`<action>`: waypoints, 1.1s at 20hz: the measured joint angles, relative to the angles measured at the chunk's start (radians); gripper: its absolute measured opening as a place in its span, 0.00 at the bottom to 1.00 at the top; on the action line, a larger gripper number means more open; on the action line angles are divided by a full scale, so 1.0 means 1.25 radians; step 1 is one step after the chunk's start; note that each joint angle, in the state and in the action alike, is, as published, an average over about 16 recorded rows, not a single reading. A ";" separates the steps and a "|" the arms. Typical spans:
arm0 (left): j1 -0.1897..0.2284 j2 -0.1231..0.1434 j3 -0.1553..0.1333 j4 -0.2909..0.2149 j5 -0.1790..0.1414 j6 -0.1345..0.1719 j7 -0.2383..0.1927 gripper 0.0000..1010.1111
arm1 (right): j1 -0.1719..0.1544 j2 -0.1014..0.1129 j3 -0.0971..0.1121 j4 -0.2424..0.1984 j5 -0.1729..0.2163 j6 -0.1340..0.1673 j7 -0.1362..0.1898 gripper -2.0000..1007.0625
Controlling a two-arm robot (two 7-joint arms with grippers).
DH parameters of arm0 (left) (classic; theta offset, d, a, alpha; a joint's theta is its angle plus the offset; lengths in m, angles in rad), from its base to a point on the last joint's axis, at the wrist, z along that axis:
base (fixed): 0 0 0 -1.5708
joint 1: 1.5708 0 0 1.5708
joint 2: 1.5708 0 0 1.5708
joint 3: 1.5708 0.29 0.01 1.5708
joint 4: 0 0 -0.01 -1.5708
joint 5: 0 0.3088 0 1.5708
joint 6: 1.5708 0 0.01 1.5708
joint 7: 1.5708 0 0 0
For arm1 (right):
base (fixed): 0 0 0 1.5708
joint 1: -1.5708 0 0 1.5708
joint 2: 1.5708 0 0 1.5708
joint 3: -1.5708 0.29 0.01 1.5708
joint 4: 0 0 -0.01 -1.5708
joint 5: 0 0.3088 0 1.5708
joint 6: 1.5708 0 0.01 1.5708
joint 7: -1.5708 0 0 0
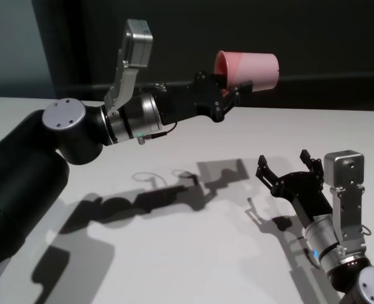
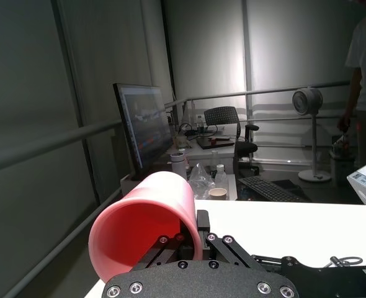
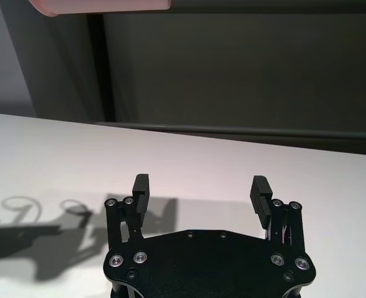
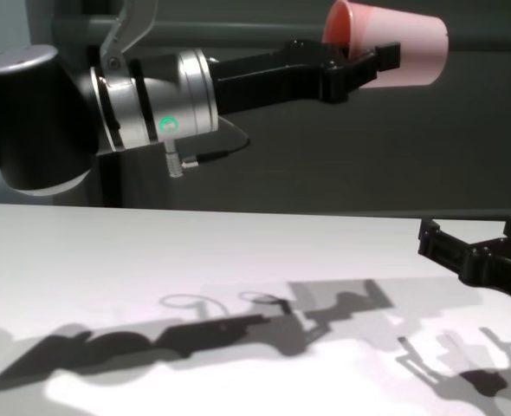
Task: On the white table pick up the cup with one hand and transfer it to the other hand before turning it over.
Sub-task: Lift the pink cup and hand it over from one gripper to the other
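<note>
My left gripper (image 1: 228,87) is shut on the pink cup (image 1: 250,69) and holds it high above the white table (image 1: 193,247). The cup lies on its side, rim toward the arm and base pointing right. It also shows in the chest view (image 4: 394,50) and in the left wrist view (image 2: 142,226), where one finger sits inside the rim. Its edge shows in the right wrist view (image 3: 99,5). My right gripper (image 1: 287,170) is open and empty, low over the table at the right, below and to the right of the cup. It shows in the right wrist view (image 3: 200,189).
Shadows of both arms fall across the middle of the table. A dark wall with a rail (image 1: 333,79) runs behind the table's far edge. The left wrist view looks out on an office with a monitor (image 2: 142,127), a chair and a fan.
</note>
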State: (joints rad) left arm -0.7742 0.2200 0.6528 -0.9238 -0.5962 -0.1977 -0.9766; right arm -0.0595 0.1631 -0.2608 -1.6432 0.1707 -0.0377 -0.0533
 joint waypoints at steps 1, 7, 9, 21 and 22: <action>0.000 0.000 0.000 0.000 0.000 0.000 0.000 0.05 | 0.000 0.001 0.001 -0.002 -0.003 0.001 0.001 0.99; 0.000 0.000 -0.001 0.000 -0.001 0.000 -0.001 0.05 | -0.008 0.006 0.015 -0.020 -0.003 0.010 0.026 0.99; 0.000 0.000 -0.001 0.000 -0.001 0.000 -0.001 0.05 | -0.013 0.008 0.024 -0.030 0.003 0.010 0.039 0.99; 0.000 0.000 -0.001 0.000 -0.002 0.001 -0.002 0.05 | -0.038 -0.019 0.101 -0.086 0.157 -0.009 0.146 0.99; 0.000 0.000 -0.001 0.000 -0.002 0.001 -0.002 0.05 | -0.039 -0.023 0.108 -0.088 0.177 -0.011 0.155 0.99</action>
State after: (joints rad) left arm -0.7737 0.2206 0.6515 -0.9239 -0.5987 -0.1969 -0.9785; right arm -0.1076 0.1344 -0.1260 -1.7535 0.3922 -0.0512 0.1403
